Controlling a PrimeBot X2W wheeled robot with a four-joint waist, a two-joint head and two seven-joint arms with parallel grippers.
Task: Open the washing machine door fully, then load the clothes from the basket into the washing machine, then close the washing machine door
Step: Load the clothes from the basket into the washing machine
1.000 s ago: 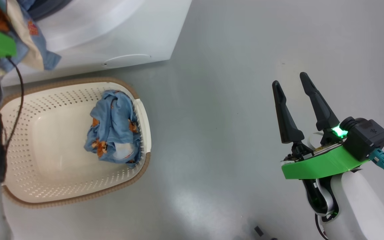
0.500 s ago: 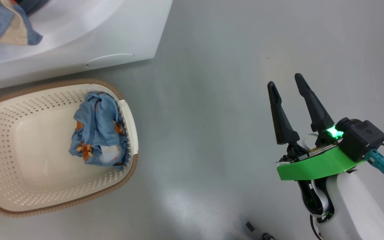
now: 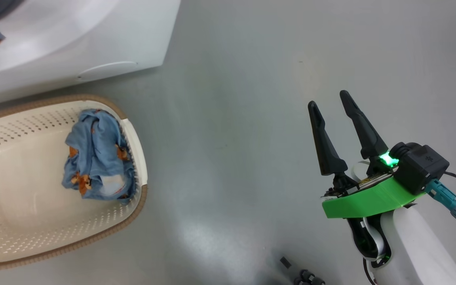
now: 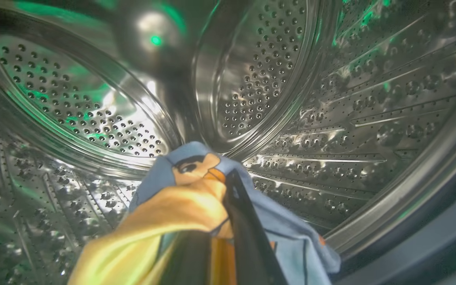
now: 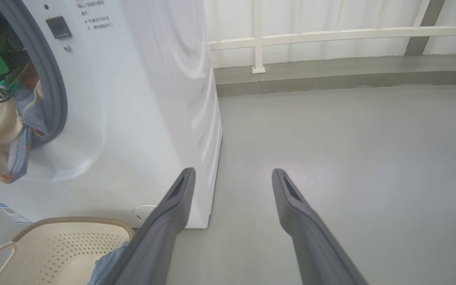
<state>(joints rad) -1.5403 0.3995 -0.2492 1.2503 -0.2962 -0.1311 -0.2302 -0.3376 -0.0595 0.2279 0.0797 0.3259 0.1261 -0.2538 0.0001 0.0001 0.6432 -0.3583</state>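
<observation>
The left gripper (image 4: 223, 184) pinches a blue cloth (image 4: 180, 206) inside the washing machine drum (image 4: 331, 118). More clothes (image 3: 93, 158), maybe just one piece, lie in the basket (image 3: 137, 150). The right gripper (image 3: 328, 99) hangs spread wide above the floor (image 3: 232, 118).

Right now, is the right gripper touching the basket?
Apart. The head view shows the right gripper open and well off to the right of the basket, with a broad stretch of grey floor between them.
</observation>
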